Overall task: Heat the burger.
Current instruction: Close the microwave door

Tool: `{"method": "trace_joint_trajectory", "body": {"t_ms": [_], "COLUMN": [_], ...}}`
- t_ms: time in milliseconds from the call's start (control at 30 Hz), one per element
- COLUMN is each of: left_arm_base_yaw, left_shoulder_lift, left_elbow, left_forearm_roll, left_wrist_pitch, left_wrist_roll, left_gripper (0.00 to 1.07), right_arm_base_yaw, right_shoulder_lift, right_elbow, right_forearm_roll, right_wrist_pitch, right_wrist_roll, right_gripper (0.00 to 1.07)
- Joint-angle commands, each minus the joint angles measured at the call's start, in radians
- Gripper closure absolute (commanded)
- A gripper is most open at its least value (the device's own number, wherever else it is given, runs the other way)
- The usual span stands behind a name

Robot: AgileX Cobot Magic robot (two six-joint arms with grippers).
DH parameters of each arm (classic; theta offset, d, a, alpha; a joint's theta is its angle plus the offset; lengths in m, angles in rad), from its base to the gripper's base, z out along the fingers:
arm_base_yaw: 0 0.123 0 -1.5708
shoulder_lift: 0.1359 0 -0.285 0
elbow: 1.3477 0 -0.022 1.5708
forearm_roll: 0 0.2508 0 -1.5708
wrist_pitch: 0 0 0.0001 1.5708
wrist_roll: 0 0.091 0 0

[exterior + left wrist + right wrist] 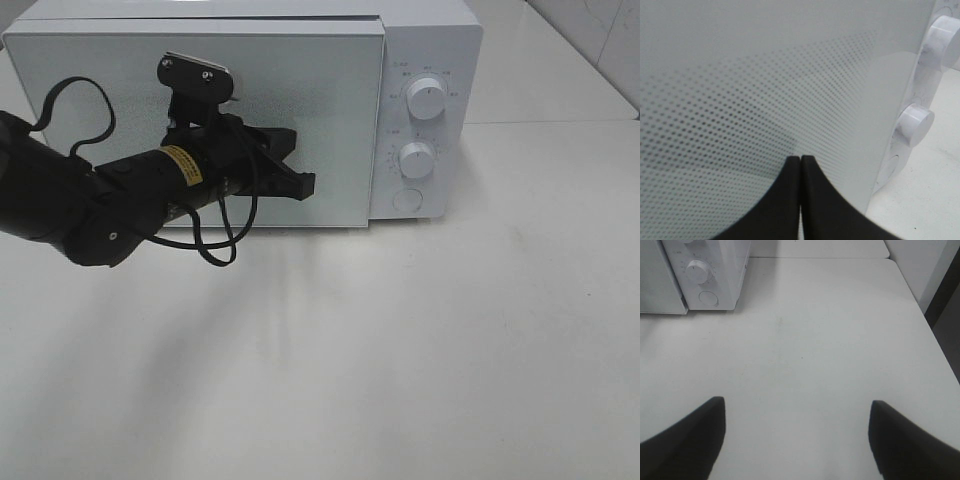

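Two black claws noted: the left gripper (800, 159) was pinched together, empty, near the white box-shaped microwave (430, 60) and its dotted glass door (300, 110); the right gripper (797, 440) was spread wide, empty, above the white tabletop (815, 340).

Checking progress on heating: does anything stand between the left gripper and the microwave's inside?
Yes: the microwave door covers the opening, directly ahead of the shut left gripper. No burger is visible.
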Motion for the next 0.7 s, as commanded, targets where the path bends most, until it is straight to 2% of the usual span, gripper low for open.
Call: {"method": "trace_joint_trajectory", "body": {"t_ms": [33,433,633,700], "left_arm_base_yaw": [0.005,0.005,0.005,-0.005], "left_shoulder_lift": [0.025,0.094,0.082,0.039], "left_elbow": [-0.085,-0.220,-0.207,-0.148], "left_forearm_roll": [-0.079,-0.079,-0.070,-0.068], "left_wrist_pitch": [-0.005,0.047,0.059,0.079], "left_wrist_roll": [-0.005,-0.011,-0.016,-0.043], "left_gripper": [1.07,1.07,1.07,1.07], "right_arm_base_yaw": [-0.007,-0.007,-0.007,-0.007], "right_shoulder_lift": [-0.027,-0.027,-0.027,-0.027], "right_elbow": [0.002,0.002,0.002,0.002], "right_forearm_roll": [0.002,0.002,0.002,0.002], "right_wrist_pitch": [-0.010,-0.010,-0.010,-0.010], "right_wrist_roll": [-0.003,-0.003,-0.003,-0.003], "right_gripper": [0.32,0.32,0.32,0.32]}}
